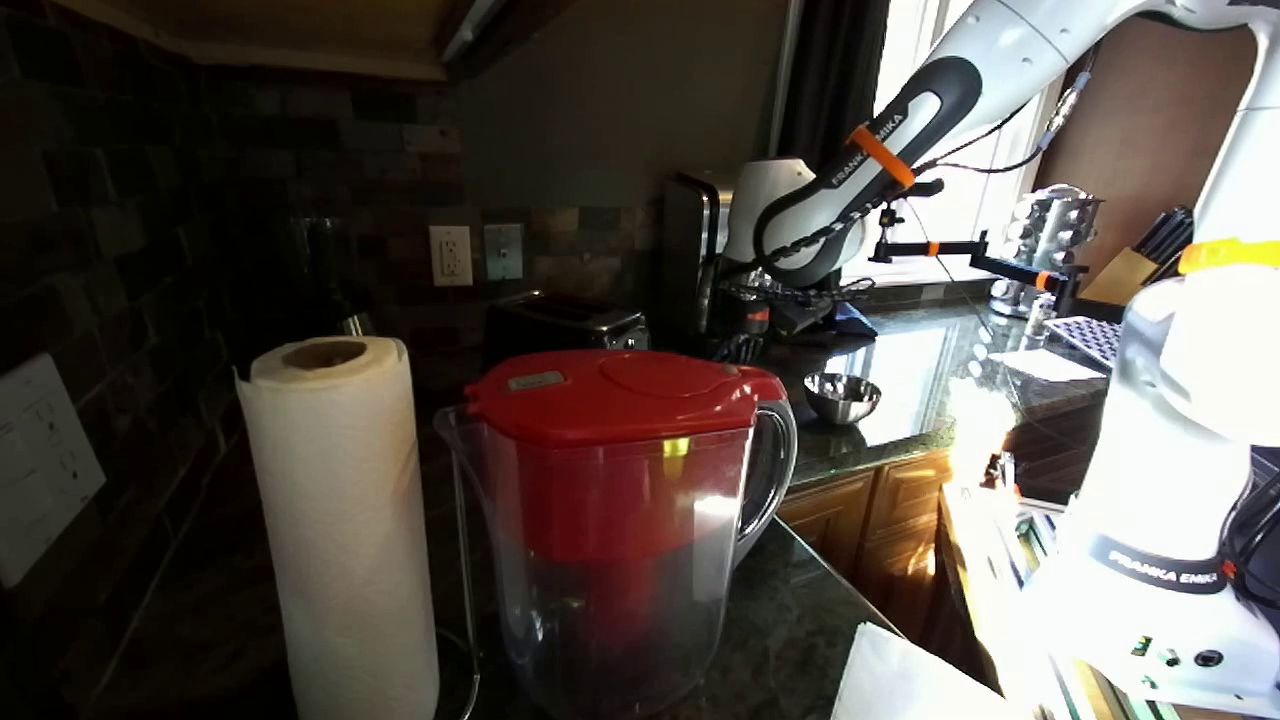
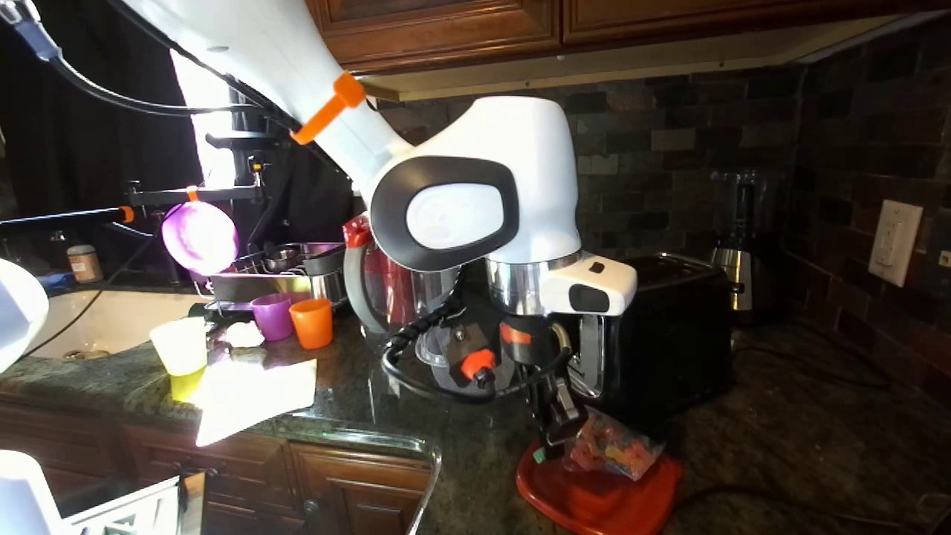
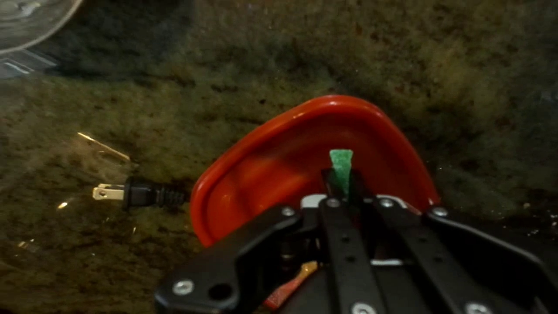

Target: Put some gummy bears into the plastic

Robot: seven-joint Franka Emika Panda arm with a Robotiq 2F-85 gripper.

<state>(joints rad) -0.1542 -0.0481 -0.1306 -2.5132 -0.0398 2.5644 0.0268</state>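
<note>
My gripper [image 3: 342,181] is shut on a green gummy piece [image 3: 341,159], whose end sticks out past the fingertips. It hovers over a red plastic plate [image 3: 244,183]. In an exterior view the gripper [image 2: 548,444] is over the left part of the red plate [image 2: 594,501], with the green gummy at its tip. A clear bag of colored gummies [image 2: 613,446] lies on that plate beside the gripper. In the wrist view the bag [image 3: 290,285] is mostly hidden behind the fingers. A clear round plastic container [image 3: 37,39] shows in part at the upper left.
A black power plug [image 3: 146,194] lies left of the plate. A black toaster [image 2: 669,334] stands close behind the gripper. A red-lidded pitcher [image 1: 620,500], paper towel roll [image 1: 340,530], metal bowl [image 1: 842,400], and purple [image 2: 273,318] and orange [image 2: 311,324] cups stand on the counter.
</note>
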